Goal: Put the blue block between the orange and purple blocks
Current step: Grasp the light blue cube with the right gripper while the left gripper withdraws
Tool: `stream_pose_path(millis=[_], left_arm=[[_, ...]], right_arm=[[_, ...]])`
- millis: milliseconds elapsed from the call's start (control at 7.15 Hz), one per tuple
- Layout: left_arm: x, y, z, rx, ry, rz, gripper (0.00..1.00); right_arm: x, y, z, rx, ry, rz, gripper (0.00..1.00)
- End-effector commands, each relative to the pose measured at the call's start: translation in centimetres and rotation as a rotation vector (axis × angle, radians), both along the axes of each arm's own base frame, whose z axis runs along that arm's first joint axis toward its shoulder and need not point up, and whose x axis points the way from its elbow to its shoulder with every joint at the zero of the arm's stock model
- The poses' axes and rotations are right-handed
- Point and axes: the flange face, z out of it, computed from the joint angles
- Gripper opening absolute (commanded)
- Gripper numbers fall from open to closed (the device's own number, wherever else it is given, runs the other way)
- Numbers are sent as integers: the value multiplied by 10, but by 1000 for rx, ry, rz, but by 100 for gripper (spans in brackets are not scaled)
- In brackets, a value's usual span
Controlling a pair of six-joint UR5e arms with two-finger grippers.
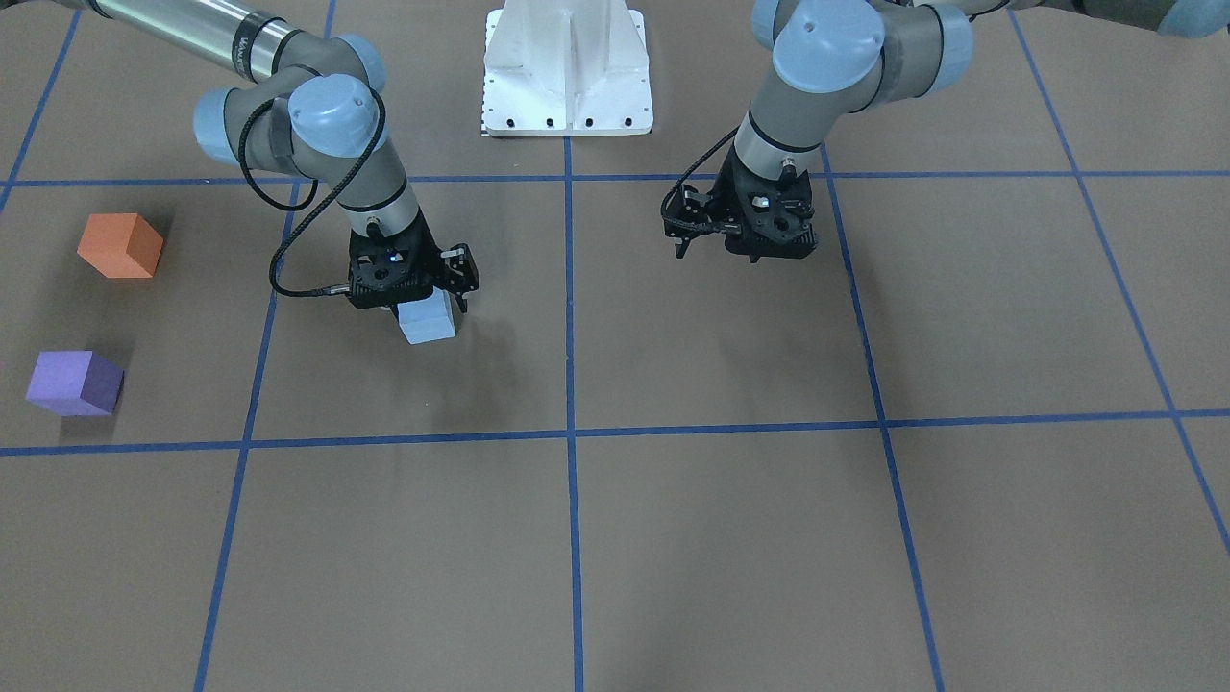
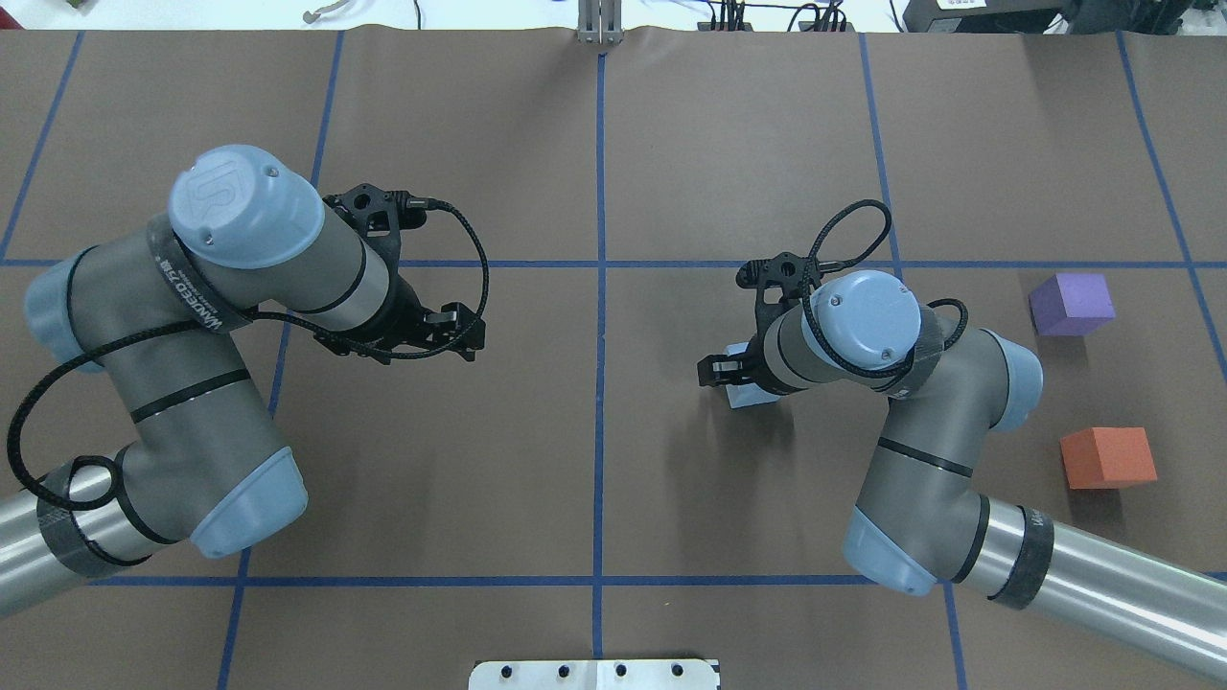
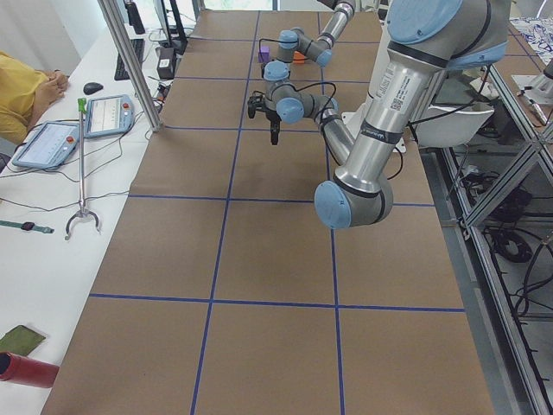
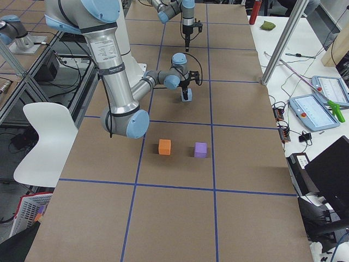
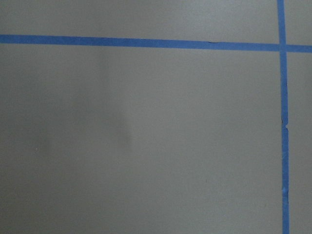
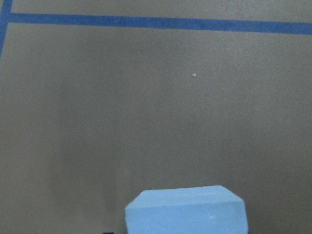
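Near the worktop's [image 1: 730, 538] middle, my right claw [image 1: 426, 308] is closing on the blue block [image 1: 429, 325], well apart from the orange block [image 1: 120, 245] and the purple block [image 1: 74, 383]. The left claw [image 1: 687, 245] is apart.

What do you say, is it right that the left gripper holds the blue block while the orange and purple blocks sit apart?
Not quite: the right gripper is closing on the blue block, as the overhead exterior view shows; the left gripper holds nothing. The orange block and purple block do sit apart.
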Motion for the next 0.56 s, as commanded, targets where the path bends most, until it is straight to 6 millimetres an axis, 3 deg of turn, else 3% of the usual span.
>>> stream_pose_path(millis=[0, 140, 280, 420], left_arm=[[0, 0, 0, -1, 1, -1, 100], [0, 1, -1, 0, 2, 0, 100], [-1, 1, -3, 3, 6, -1, 100], [-1, 1, -5, 5, 9, -1, 100]], right_arm=[[-1, -2, 1, 1, 2, 3, 64], [7, -5, -2, 0, -6, 9, 21], [26, -10, -1, -6, -13, 23, 0], [58, -14, 9, -30, -12, 38, 0]])
